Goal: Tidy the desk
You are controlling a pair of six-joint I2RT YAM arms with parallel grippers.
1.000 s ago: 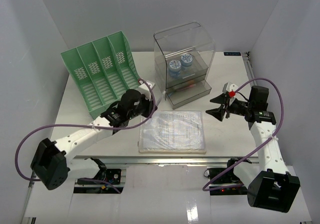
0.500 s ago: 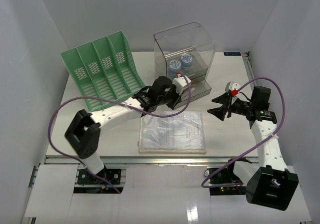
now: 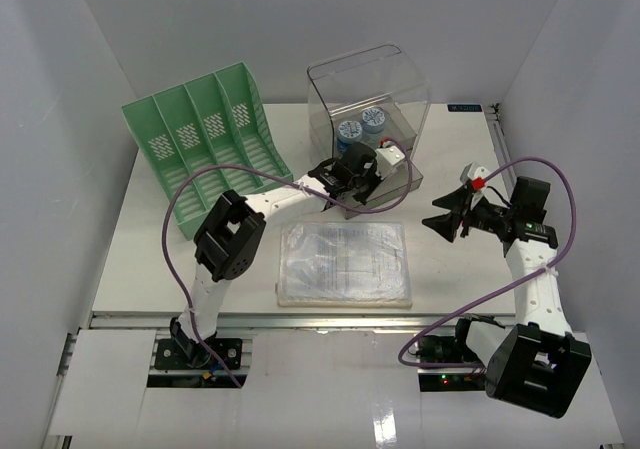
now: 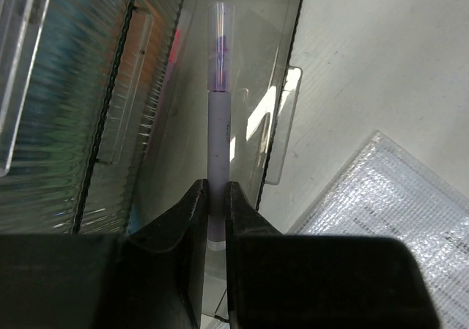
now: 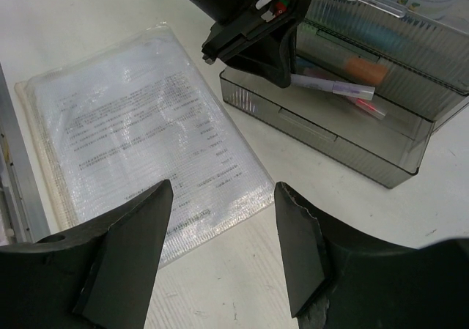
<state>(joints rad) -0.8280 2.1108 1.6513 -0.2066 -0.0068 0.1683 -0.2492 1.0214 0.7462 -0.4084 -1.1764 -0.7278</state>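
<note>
The left gripper (image 4: 213, 197) pinched a pen (image 4: 218, 116) by its rear end over the open drawer (image 4: 253, 65) ahead. The pen seemed light, stiff and slippery. The counter (image 4: 381, 50) lay beneath. The right gripper (image 5: 223, 190) stood wide, empty.

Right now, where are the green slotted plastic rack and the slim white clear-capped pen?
green slotted plastic rack (image 3: 195, 99): top view, on its upright back.
slim white clear-capped pen (image 4: 218, 146): left wrist view, on its barrel.

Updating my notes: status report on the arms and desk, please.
Left gripper, jaws shut on pen, over open drawer. Right gripper, jaws open, empty, above desk. Document sleeve lies on desk; drawer unobstructed.
</note>
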